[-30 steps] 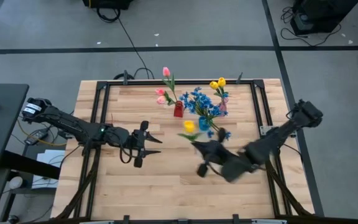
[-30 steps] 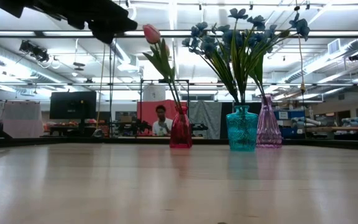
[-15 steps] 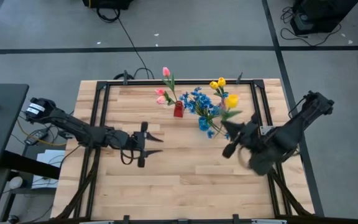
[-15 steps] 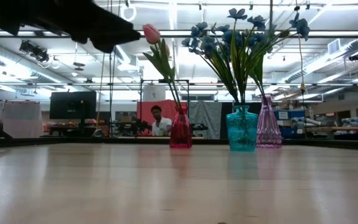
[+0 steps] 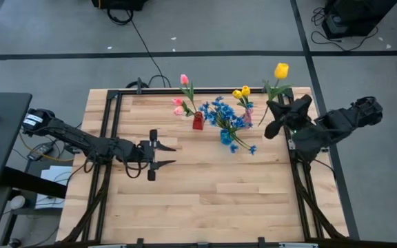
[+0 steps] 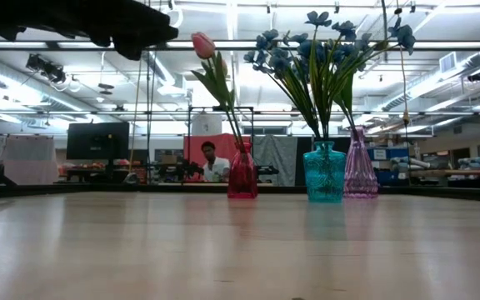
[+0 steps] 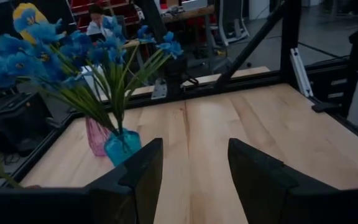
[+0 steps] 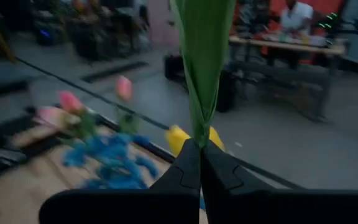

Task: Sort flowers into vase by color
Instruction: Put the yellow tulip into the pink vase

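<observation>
We see the right claw (image 5: pixel 276 118) pinched tight on a yellow tulip (image 5: pixel 280 70), vases (image 5: pixel 226 136) beside it; left claw (image 5: pixel 158 153) gapes empty.

yellow tulip (image 5: pixel 281 70) | held aloft | other flowers (image 5: pixel 220 112) in vases

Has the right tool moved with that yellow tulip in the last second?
Yes. In the high view the right tool, shut on the yellow tulip, went from near the blue vase out to the table's right edge.
</observation>
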Tool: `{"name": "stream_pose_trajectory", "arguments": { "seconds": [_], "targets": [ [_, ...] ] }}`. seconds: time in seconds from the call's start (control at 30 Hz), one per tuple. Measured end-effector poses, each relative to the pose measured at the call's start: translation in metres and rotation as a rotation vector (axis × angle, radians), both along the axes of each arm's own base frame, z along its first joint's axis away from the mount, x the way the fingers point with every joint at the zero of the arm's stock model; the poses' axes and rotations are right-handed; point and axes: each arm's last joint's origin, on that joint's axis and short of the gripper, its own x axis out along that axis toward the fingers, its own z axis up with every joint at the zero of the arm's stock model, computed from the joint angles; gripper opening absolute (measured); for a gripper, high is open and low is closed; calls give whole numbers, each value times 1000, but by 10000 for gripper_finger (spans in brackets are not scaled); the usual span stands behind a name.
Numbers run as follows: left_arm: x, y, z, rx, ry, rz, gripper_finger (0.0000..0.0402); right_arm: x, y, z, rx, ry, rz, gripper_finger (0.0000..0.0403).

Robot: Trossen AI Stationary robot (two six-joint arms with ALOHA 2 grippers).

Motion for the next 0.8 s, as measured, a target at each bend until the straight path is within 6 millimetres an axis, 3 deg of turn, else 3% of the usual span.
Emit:
{"name": "stream_pose_trajectory", "arguments": {
  "seconds": [0.2, 0.43, 0.8],
  "targets": [
    [-1, -2, 1, -7, -5, -20, 188, -3, -18, -34, 27, 27, -152, 7],
    [-4, -1, 5, -10, -27, -22, 188, -7, -29, -78, 100, -25, -185, 6],
    [-3, 4, 8, 42, -53, 44, 188, 1, -53, -65, -37, -152, -128, 5]
  ]
}}
